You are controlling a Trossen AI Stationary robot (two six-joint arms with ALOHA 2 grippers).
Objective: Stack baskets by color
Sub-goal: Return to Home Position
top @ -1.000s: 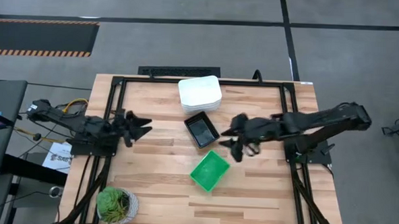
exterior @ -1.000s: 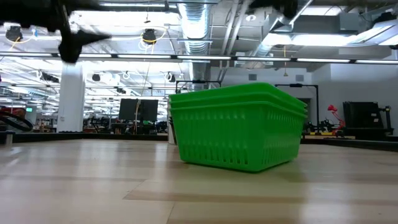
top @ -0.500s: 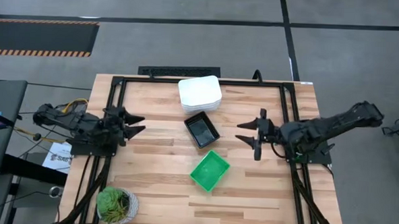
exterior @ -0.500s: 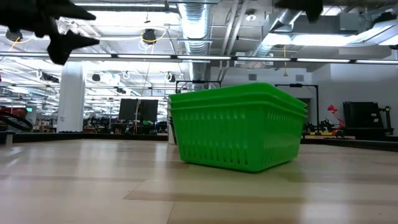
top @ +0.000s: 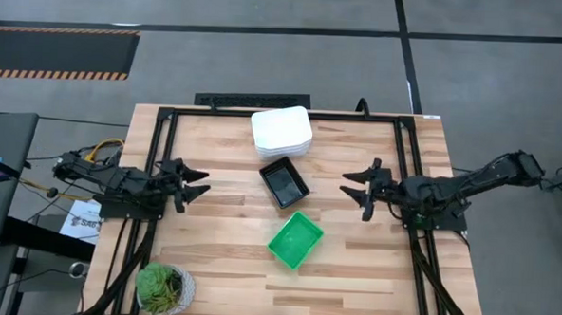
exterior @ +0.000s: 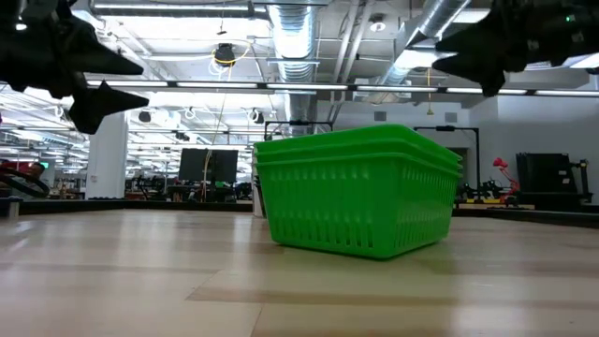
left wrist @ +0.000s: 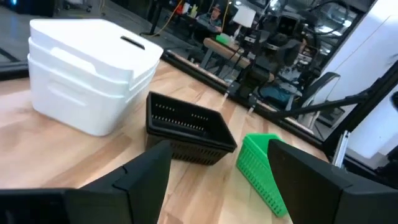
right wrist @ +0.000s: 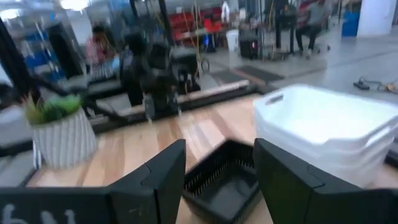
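**Q:** So what's your table looking like right now?

**A:** You've got a light butcher-block table (top: 352, 275) with a black frame (top: 359, 116) running round it. Three piles sit in a rough diagonal down the middle. The white baskets (top: 281, 131) are nested at the far edge. The black baskets (top: 284, 182) sit just in front of them, close but I can't tell if they touch. The green baskets (top: 295, 239) are nearer the front, turned at an angle and clear of the black ones. The potted plant (top: 164, 287) is off in the front-left corner, well away from everything.

**Q:** And the arms?

**A:** Your left gripper (top: 202, 183) hangs over the left edge with its fingers spread and nothing in them. Your right gripper (top: 348, 184) does the same on the right side, fingers apart and empty. Both are up off the wood and point inward at the piles.

**Q:** Anything going on around it?

**A:** There's grey floor (top: 267, 52) all round, with an orange-and-black striped strip (top: 58, 51) off past the far-left corner. From table height you see big silver ducts (exterior: 292, 33) and strip lights overhead, plus a white column (exterior: 107, 154). There's a seated person (right wrist: 308, 25) way back, too blurry to say more.
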